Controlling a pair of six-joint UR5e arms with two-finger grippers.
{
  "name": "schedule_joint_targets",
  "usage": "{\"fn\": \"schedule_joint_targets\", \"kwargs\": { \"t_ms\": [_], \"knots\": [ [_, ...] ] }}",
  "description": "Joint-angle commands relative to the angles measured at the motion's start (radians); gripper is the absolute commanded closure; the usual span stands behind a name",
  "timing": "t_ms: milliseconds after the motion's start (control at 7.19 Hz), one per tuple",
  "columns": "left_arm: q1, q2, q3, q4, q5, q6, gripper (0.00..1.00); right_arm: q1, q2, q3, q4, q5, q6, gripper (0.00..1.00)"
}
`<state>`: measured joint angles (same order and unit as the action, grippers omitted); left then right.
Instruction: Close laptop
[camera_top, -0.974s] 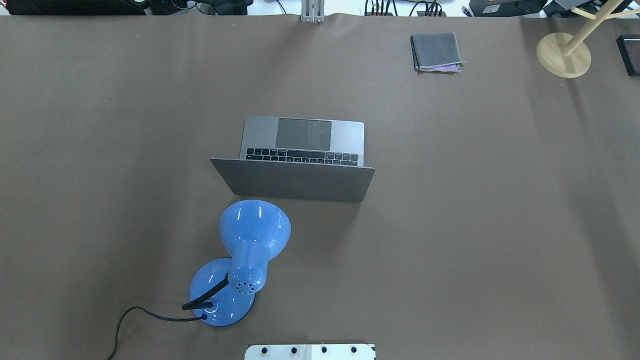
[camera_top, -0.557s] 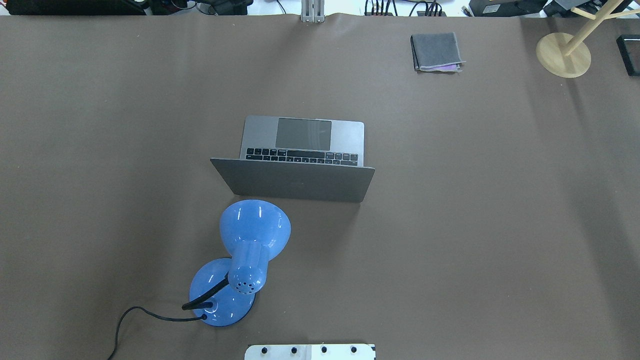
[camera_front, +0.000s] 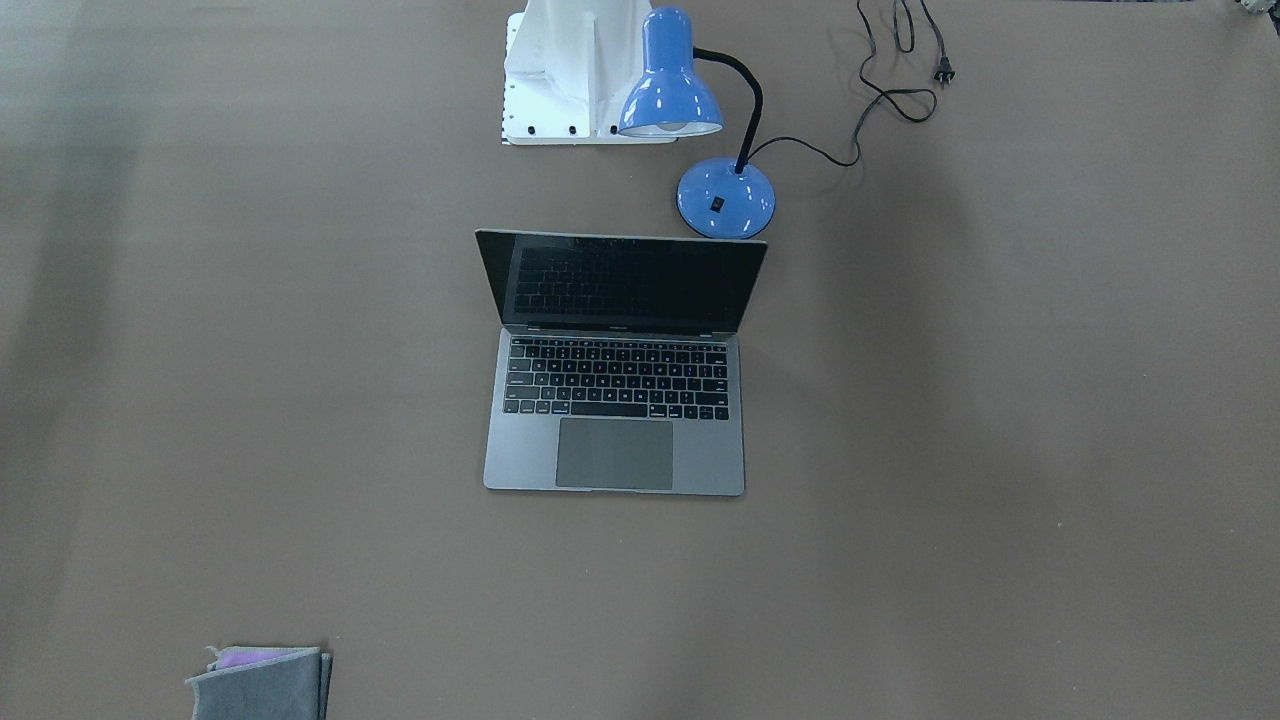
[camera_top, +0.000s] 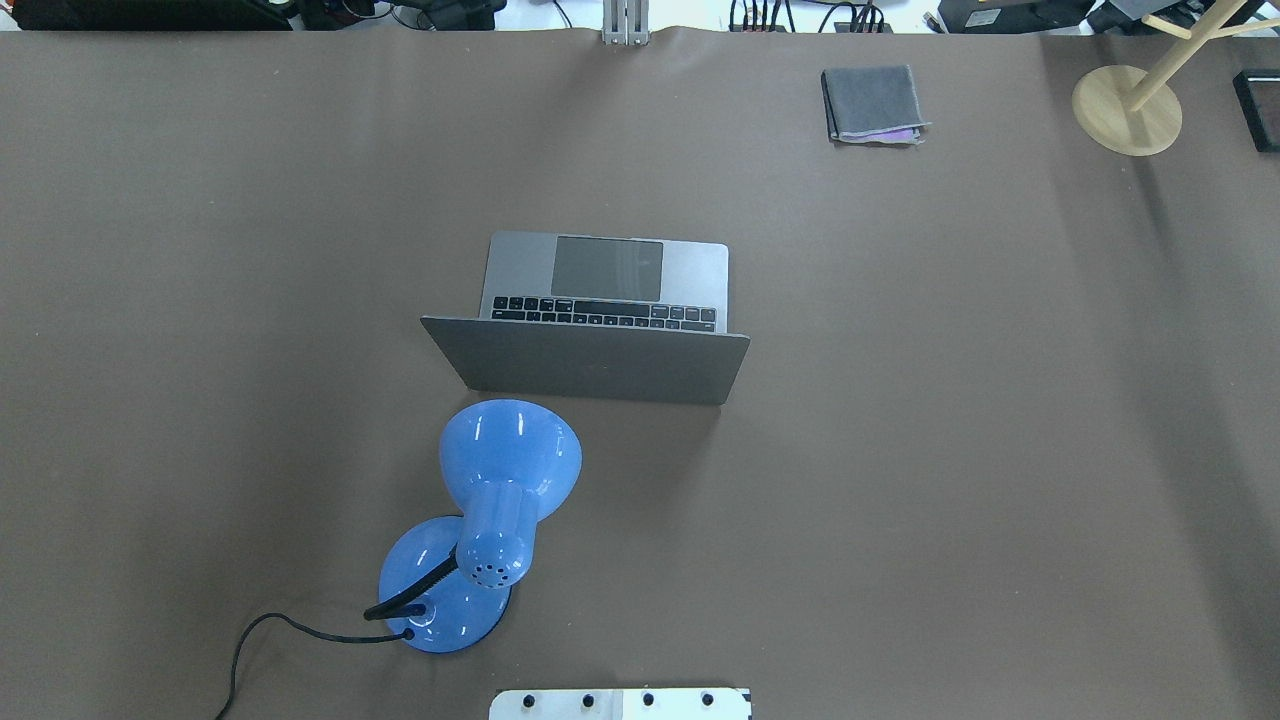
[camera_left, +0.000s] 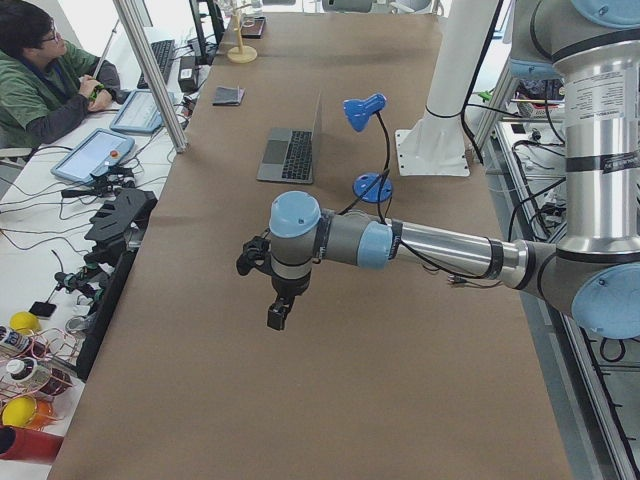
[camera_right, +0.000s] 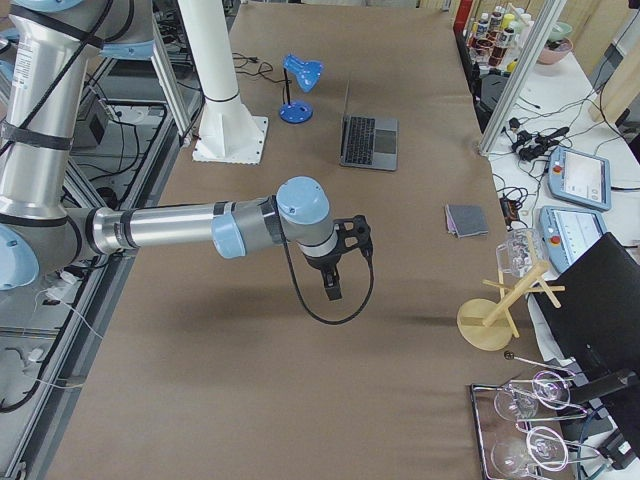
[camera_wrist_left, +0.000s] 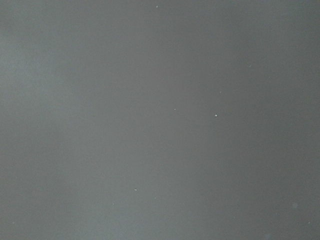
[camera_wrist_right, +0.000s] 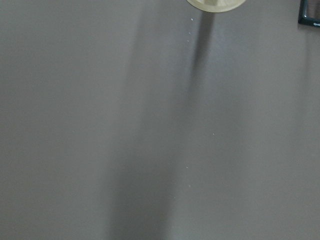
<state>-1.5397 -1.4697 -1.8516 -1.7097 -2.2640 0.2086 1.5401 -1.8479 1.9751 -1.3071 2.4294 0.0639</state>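
The laptop (camera_front: 615, 380) sits in the middle of the brown table (camera_top: 950, 400). It is open. Its lid stands up, its screen is dark, and the screen faces away from the robot. A blue lamp (camera_top: 510, 455) stands near the back of the lid, on the robot's side and a bit to the left.

The left gripper (camera_left: 277, 318) hangs over bare table far off to the left, well apart from the laptop. The right gripper (camera_right: 332, 290) hangs over bare table far off to the right. Both show only in the side views, so I cannot tell if their fingers are apart or together.

A folded grey cloth (camera_top: 872, 102) lies at the far right, near a wooden stand (camera_top: 1126, 108).
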Motion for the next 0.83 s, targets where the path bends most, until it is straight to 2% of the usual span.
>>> {"fn": "schedule_joint_targets", "kwargs": {
  "t_ms": [0, 278, 417, 557, 696],
  "knots": [
    [0.001, -0.041, 0.087, -0.247, -0.002, -0.053, 0.00, -0.002, 0.010, -0.002, 0.100, 0.039, 0.022, 0.00],
    [0.006, -0.046, 0.094, -0.295, -0.028, -0.057, 0.00, -0.018, 0.036, -0.008, 0.098, 0.042, 0.024, 0.01],
    [0.036, -0.047, 0.097, -0.351, -0.084, -0.110, 0.01, -0.067, 0.038, -0.009, 0.098, 0.040, 0.049, 0.01],
    [0.112, -0.073, 0.094, -0.387, -0.092, -0.189, 0.01, -0.118, 0.061, -0.007, 0.117, 0.040, 0.141, 0.01],
    [0.177, -0.086, 0.091, -0.416, -0.098, -0.287, 0.01, -0.180, 0.064, -0.007, 0.194, 0.031, 0.269, 0.02]
  ]
}}
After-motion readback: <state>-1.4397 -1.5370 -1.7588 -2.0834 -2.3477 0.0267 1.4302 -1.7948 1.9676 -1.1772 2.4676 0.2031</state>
